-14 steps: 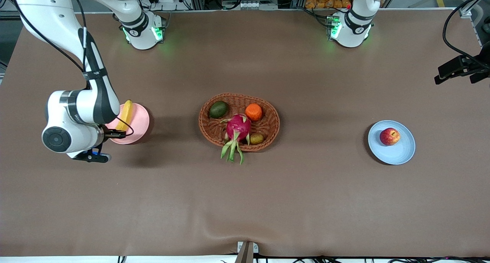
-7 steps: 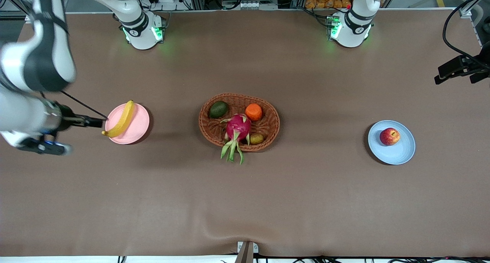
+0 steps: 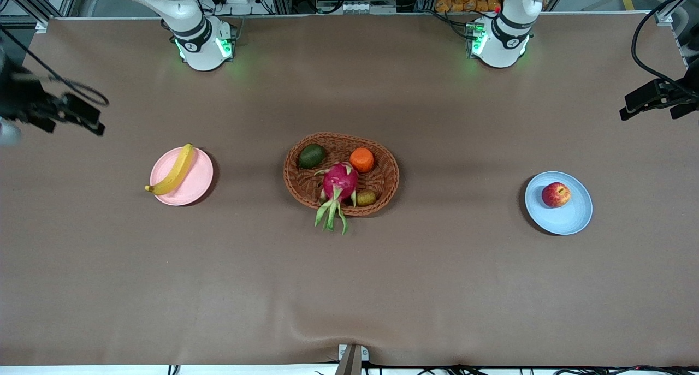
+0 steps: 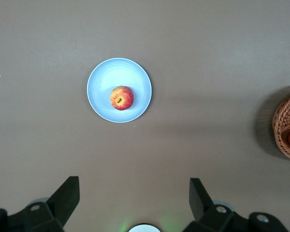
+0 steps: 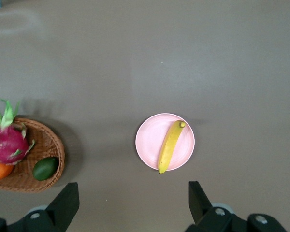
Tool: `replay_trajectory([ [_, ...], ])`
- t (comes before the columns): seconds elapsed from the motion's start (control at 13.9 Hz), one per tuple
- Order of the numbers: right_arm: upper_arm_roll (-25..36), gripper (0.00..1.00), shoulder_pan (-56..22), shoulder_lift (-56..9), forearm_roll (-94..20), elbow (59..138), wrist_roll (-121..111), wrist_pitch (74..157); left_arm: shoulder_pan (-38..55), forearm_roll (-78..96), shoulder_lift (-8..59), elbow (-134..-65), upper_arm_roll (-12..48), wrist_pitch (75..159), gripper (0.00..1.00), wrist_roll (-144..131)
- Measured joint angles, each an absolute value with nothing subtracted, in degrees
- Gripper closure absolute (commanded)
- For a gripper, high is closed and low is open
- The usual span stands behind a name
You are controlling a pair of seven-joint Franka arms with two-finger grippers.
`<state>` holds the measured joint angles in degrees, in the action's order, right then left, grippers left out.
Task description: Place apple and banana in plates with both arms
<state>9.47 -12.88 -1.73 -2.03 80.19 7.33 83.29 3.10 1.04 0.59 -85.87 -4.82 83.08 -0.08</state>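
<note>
The yellow banana [image 3: 172, 172] lies on the pale pink plate [image 3: 196, 183] toward the right arm's end of the table, its tip over the rim. The red apple [image 3: 556, 194] sits on the light blue plate [image 3: 570, 216] toward the left arm's end. My right gripper [image 5: 133, 189] is open and empty, high over the table, with the pink plate [image 5: 150, 140] and the banana [image 5: 169, 147] below it. My left gripper [image 4: 133, 188] is open and empty, high above the blue plate [image 4: 104, 87] and the apple [image 4: 122, 97], and waits.
An oval brown wicker basket [image 3: 392, 173] stands mid-table, between the plates. It holds a magenta dragon fruit [image 3: 339, 181], an orange fruit [image 3: 361, 159], a green avocado [image 3: 311, 156] and a small brown fruit [image 3: 366, 197]. The dragon fruit's leaves hang over the rim.
My right arm has lifted off the pink plate and swung up toward its end of the table, leaving the banana on the plate. The left arm has not moved.
</note>
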Motion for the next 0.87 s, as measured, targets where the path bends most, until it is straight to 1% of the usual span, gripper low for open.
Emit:
replay_trajectory([
  [0.22,10.0,0.0,-12.6,1.5,-2.0,84.0,5.9,83.3,3.1,1.0,0.6,-85.9,-4.8,83.1,0.0,-0.1],
  [0.43,10.4,0.0,-12.4,3.1,-1.2,87.5,4.9,83.6,3.1,1.0,0.6,-85.9,-4.8,83.1,0.0,-0.1],
  [0.87,10.8,0.0,-10.8,3.5,-0.9,89.0,2.0,84.4,3.1,1.0,0.6,-85.9,-4.8,83.1,0.0,0.0],
])
